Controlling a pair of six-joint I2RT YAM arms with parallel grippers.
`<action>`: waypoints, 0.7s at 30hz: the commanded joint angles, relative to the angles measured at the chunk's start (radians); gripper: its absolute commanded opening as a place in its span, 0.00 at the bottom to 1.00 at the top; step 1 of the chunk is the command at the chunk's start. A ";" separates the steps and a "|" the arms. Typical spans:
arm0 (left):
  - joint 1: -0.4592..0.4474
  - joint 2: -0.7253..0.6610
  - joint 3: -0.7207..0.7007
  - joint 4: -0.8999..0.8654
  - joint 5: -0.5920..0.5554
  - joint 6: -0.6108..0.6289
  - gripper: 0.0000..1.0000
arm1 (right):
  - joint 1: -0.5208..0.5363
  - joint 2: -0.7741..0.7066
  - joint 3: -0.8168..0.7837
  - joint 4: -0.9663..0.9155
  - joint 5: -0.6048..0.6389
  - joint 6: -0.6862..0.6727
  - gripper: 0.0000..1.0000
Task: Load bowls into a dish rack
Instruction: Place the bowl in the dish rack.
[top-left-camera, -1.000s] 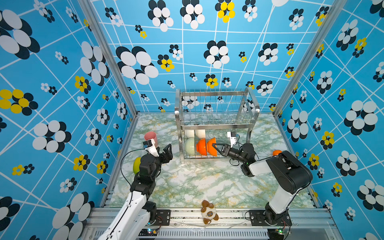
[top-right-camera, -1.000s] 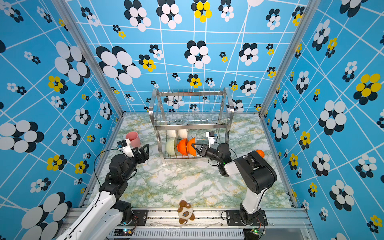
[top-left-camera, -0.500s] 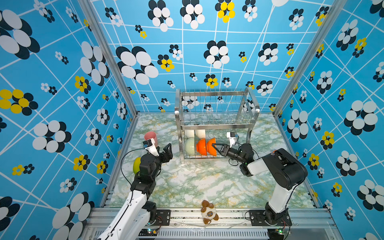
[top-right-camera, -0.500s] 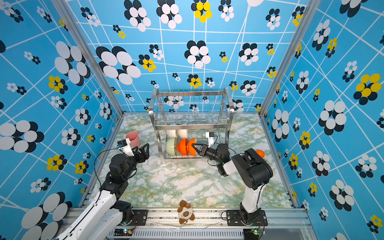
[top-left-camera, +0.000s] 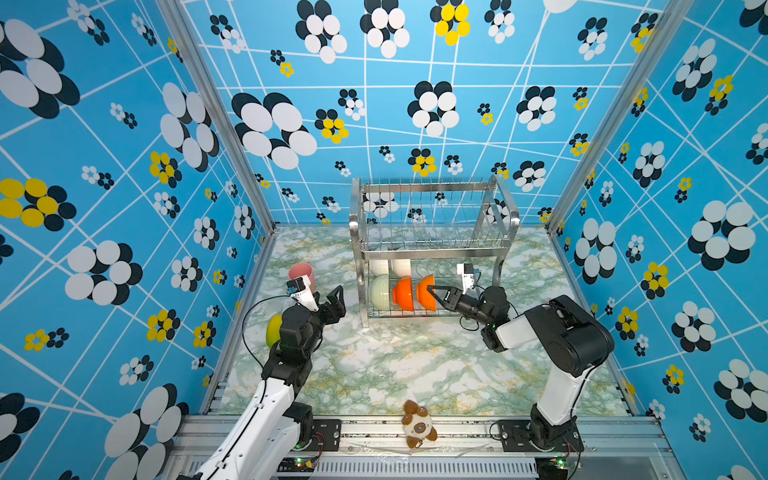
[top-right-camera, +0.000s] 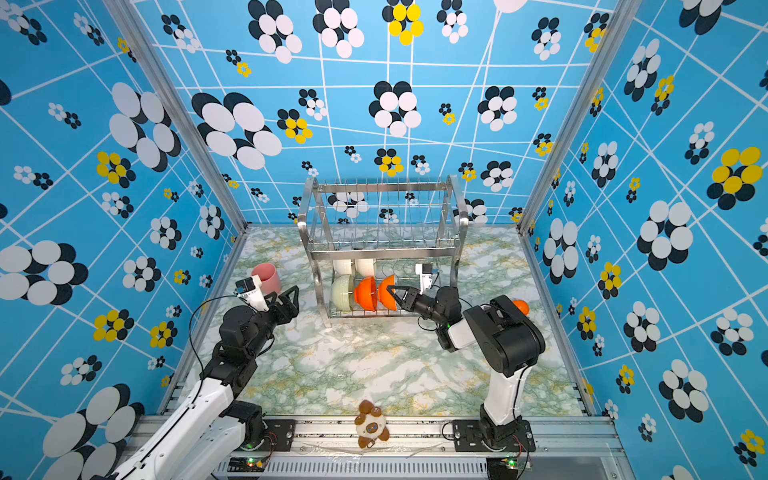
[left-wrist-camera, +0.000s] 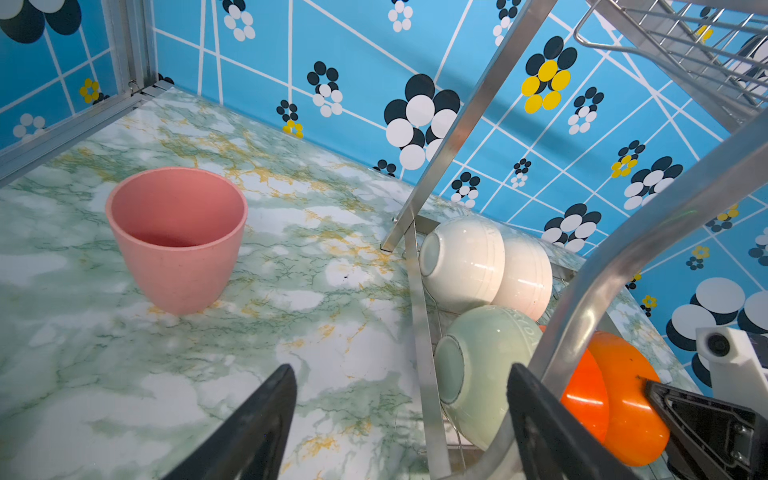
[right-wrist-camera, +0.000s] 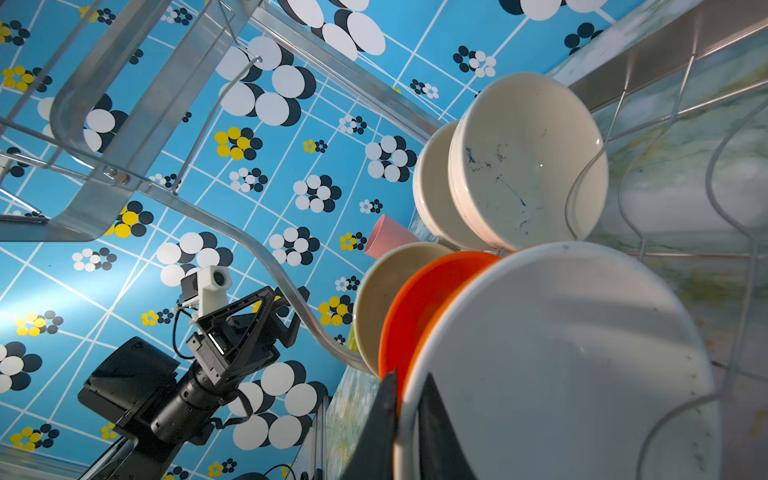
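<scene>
Pink cup (top-left-camera: 301, 272) near dish rack (top-left-camera: 432, 253), plush toy (top-left-camera: 419, 424) (front rail (top-left-camera: 465, 428))

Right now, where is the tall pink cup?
In both top views the pink cup stands upright on the marble tabletop, left of the steel wire dish rack, just beyond the left gripper.

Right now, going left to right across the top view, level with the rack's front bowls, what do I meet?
Tall pink cup, left gripper, pale sage green bowl, bright orange bowl, second bright orange bowl.
</scene>
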 joint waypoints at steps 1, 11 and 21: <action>0.008 0.008 0.033 0.025 0.020 0.001 0.81 | -0.008 0.021 -0.008 0.025 -0.006 -0.011 0.18; 0.008 0.018 0.035 0.031 0.021 -0.003 0.81 | -0.013 -0.022 -0.017 0.025 -0.018 -0.001 0.40; 0.008 0.013 0.028 0.030 0.018 -0.002 0.81 | -0.019 -0.108 -0.055 -0.045 0.020 -0.022 0.49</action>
